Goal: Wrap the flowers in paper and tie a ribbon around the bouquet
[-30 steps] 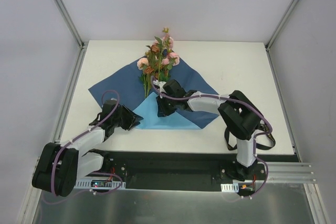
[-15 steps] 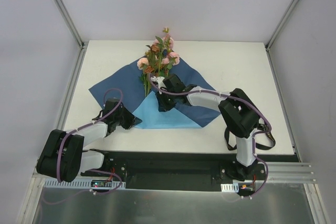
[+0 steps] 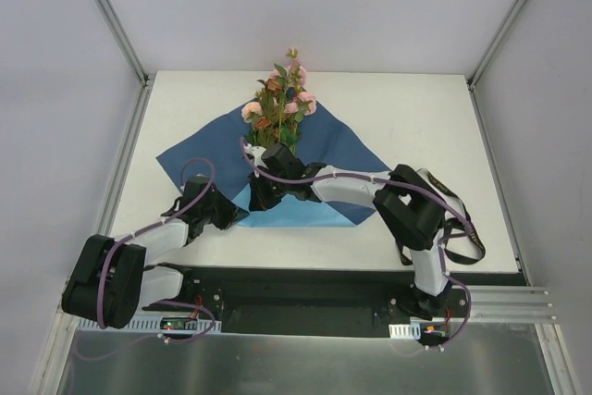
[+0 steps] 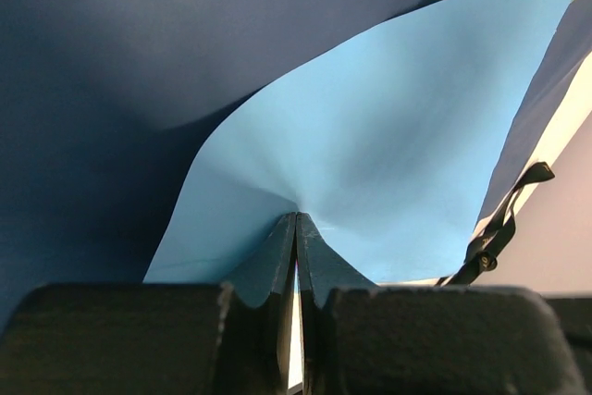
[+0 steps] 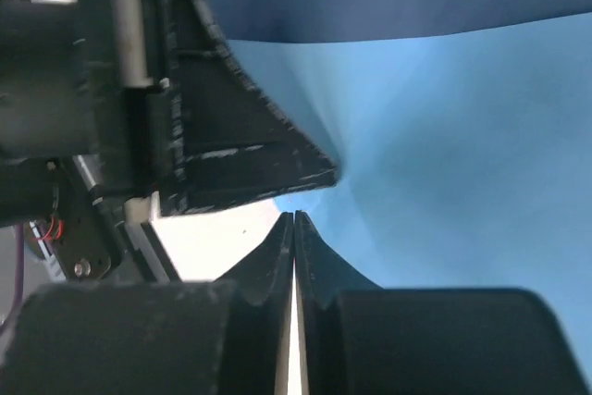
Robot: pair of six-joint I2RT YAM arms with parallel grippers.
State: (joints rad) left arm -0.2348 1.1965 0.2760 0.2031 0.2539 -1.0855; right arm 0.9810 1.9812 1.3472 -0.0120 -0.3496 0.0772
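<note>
1. Two black grippers meet at the near corner of the big square sheet of paper, which is dark navy on one face and light blue on the other.
2. One of them, the left gripper, is squeezed tight on the turned-up light blue corner. The paper puckers right at its tips.
3. Just beside it, the right gripper has its two fingers pressed together at the paper's edge. I cannot tell if any paper is caught between them.
4. Most of the paper lies flat on the white table, with only the near corner folded over to show light blue.
5. On the far corner lie the flowers, a small bunch of pink and orange blooms with green leaves. Their thin green stems point back toward the middle of the sheet.
6. I think the paper is thin, light and bendy. It will crease where it is pinched and could slip or tear if pulled fast, so a corner or an edge is the best place to hold it.
7. I think the flowers are light and easy to crush. Hold them by the stems, not the blooms, because they may slide when the paper lifts.
8. A thin black ribbon shows past the paper's edge in the left wrist view. It looks floppy, so take it by one end.
</note>
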